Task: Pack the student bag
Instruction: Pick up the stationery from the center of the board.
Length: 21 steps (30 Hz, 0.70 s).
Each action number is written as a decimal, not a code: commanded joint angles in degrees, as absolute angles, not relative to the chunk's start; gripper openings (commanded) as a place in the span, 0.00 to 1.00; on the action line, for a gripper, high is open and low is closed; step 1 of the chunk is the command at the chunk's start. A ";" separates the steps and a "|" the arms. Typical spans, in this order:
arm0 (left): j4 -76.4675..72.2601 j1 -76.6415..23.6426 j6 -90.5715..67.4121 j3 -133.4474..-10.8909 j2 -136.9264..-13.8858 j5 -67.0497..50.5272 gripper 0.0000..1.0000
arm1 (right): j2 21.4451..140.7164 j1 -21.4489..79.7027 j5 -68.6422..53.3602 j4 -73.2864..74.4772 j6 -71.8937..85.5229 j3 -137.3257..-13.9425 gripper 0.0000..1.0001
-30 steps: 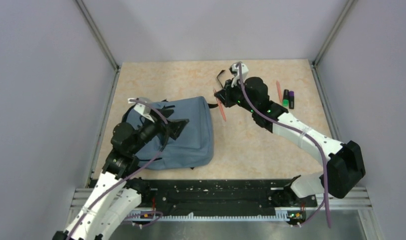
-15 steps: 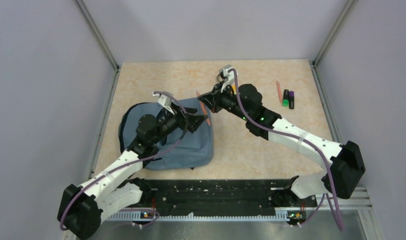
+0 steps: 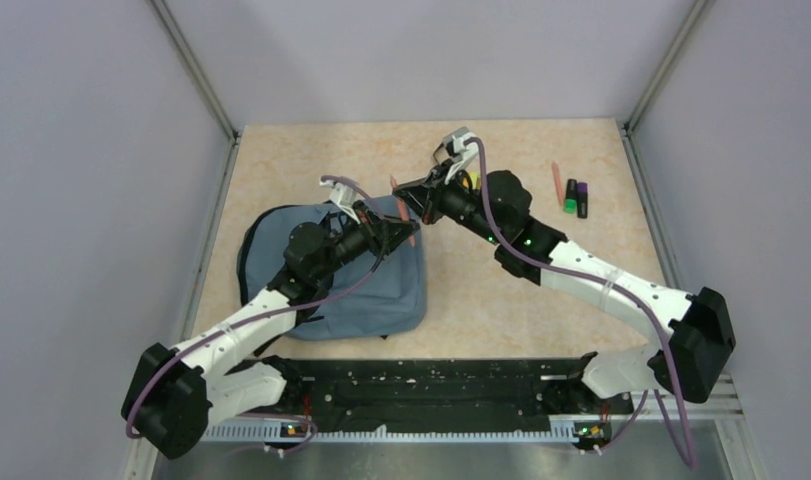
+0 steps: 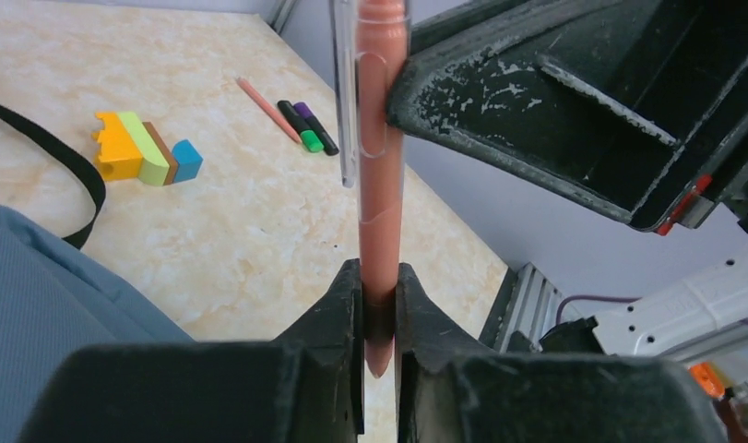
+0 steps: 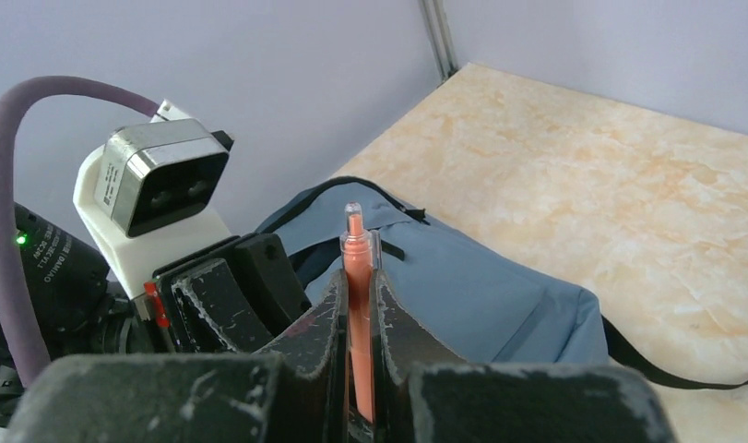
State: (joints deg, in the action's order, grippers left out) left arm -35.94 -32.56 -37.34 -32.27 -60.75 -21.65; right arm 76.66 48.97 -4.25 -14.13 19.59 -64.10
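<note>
The student bag (image 3: 376, 290) lies flat on the left half of the table, dusty blue with black straps. A salmon-orange pen (image 3: 405, 210) with a clear cap hangs above the bag's far right corner, and both grippers grip it. My left gripper (image 4: 379, 277) is shut on the pen's lower end (image 4: 381, 138). From the other side, my right gripper (image 5: 355, 281) is shut on the same pen (image 5: 355, 249), over the bag (image 5: 480, 286). In the top view the left gripper (image 3: 403, 230) and right gripper (image 3: 409, 197) meet tip to tip.
A second orange pen (image 3: 557, 183) and two highlighters (image 3: 576, 197) lie at the far right. A colourful block toy (image 4: 144, 152) sits on the table behind the right wrist. A black bag strap (image 4: 56, 157) loops out onto the table.
My left arm swung from over the bag to the pen and its jaws closed on it. The right arm brought the pen leftward to the bag's corner.
</note>
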 commanded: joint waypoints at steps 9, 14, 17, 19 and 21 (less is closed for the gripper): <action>-1.36 -32.31 -24.05 -43.42 -51.75 -7.75 0.00 | 65.81 49.63 6.88 -13.70 15.80 -56.61 0.75; 17.66 -29.96 -22.71 -45.85 -43.89 2.32 0.00 | 61.77 47.20 10.50 -11.94 14.38 -52.64 0.80; 31.84 -24.80 -23.16 -50.75 -43.56 0.45 0.00 | 59.65 43.66 9.81 -11.28 15.55 -50.28 0.80; 39.47 -20.55 -22.77 -53.56 -44.27 -4.62 0.00 | 58.41 41.21 8.67 -11.52 16.53 -48.53 0.80; 45.38 -17.05 -22.36 -55.90 -45.04 -7.79 0.00 | 57.25 39.59 8.69 -11.05 16.81 -47.44 0.80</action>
